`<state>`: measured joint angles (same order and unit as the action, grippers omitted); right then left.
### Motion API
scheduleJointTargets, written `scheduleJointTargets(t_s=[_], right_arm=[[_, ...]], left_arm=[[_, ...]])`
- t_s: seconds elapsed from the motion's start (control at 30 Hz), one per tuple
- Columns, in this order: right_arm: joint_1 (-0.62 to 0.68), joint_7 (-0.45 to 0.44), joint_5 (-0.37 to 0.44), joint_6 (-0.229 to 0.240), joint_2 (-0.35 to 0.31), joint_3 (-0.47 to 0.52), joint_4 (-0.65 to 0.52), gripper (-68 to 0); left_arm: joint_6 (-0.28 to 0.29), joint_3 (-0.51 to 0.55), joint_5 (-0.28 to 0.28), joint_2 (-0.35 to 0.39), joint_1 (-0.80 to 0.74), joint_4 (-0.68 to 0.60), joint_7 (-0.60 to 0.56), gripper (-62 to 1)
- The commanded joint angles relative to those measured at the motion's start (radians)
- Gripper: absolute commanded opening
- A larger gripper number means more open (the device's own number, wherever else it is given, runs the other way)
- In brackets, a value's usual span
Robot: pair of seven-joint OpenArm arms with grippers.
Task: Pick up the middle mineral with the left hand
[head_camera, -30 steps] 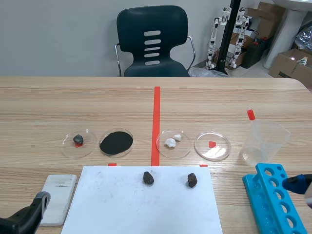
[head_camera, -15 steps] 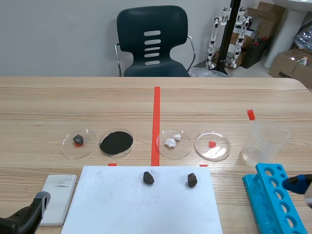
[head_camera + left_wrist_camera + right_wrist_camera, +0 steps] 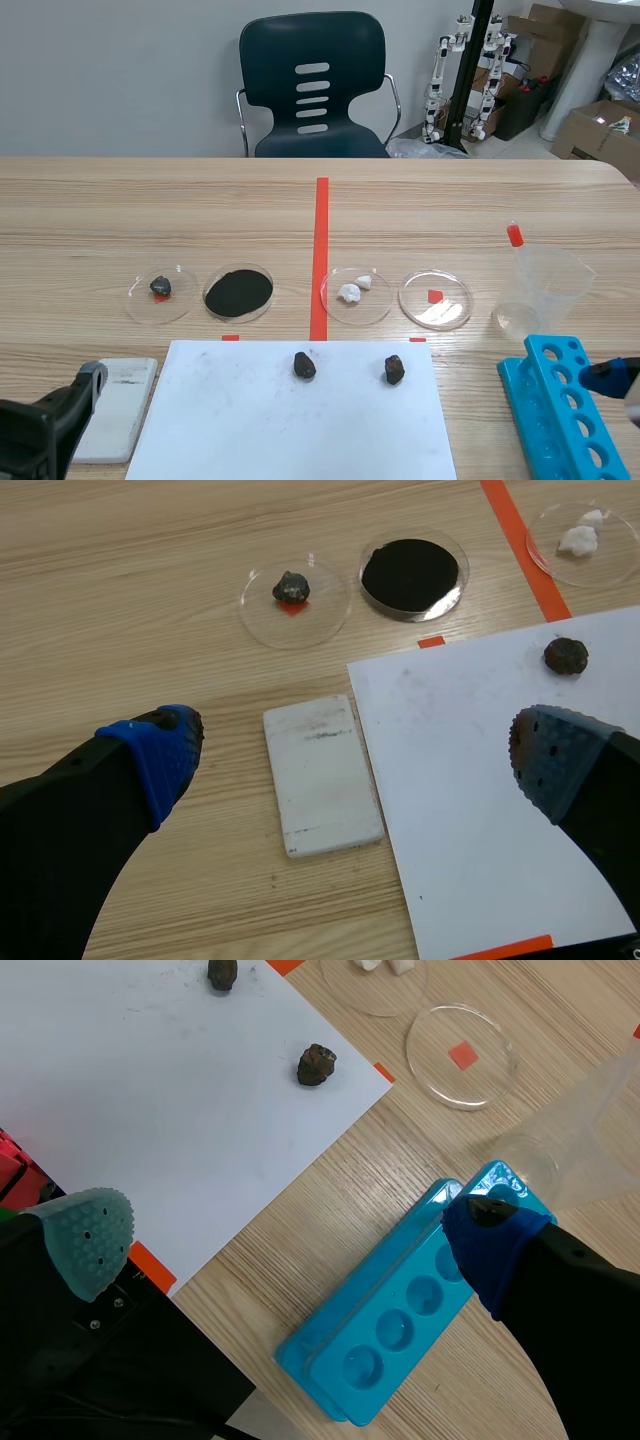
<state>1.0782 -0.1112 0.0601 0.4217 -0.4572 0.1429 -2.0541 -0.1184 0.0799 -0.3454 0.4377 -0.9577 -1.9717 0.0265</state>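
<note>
Two dark minerals lie on the white paper [image 3: 290,420]: one near its far middle [image 3: 304,365], one to the right [image 3: 394,370]. A third dark mineral [image 3: 160,287] sits in a clear dish at the left. My left gripper [image 3: 45,430] is well above the table at the near left, beside a white block. In the left wrist view it [image 3: 355,748] stands open above the block and the paper's edge, with the middle mineral [image 3: 566,655] ahead, beyond its right finger. My right gripper [image 3: 288,1232] is open over the paper's corner and the blue rack, holding nothing.
A white block [image 3: 118,405] lies left of the paper. In a row behind it stand a black powder dish [image 3: 239,292], a dish with white bits [image 3: 356,293] and an empty dish [image 3: 436,298]. A plastic beaker [image 3: 540,290] and a blue rack [image 3: 560,410] stand at the right.
My left gripper has shifted slightly forward at the near left corner. The minerals and the right arm have not moved.
</note>
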Motion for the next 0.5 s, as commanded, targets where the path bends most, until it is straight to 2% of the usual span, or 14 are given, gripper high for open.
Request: scheduleJointTargets(t_s=[0.0, 0.07, 0.23, 0.33, 0.47], right_arm=[[-0.003, -0.014, 0.01, -0.007, -0.005, 0.008, -0.019, -1.9], [-0.003, -0.014, 0.01, -0.007, -0.005, 0.008, -0.019, -1.9], [-0.003, -0.014, 0.01, -0.007, -0.005, 0.008, -0.019, -1.9], [-0.003, -0.015, 0.01, -0.007, -0.005, 0.008, -0.019, -1.9], [-0.003, -0.014, 0.01, -0.007, -0.005, 0.008, -0.019, -1.9]], left_arm=[[0.002, 0.0, -0.002, -0.002, 0.015, -0.011, -0.014, 1.4], [0.003, 0.0, -0.003, -0.002, 0.045, -0.011, -0.009, 1.4], [0.021, -0.021, -0.003, -0.011, 0.11, -0.011, 0.133, 1.4], [0.042, -0.066, -0.003, -0.011, 0.142, -0.011, 0.227, 1.4], [0.047, -0.146, -0.013, -0.011, 0.211, -0.007, 0.295, 1.4]])
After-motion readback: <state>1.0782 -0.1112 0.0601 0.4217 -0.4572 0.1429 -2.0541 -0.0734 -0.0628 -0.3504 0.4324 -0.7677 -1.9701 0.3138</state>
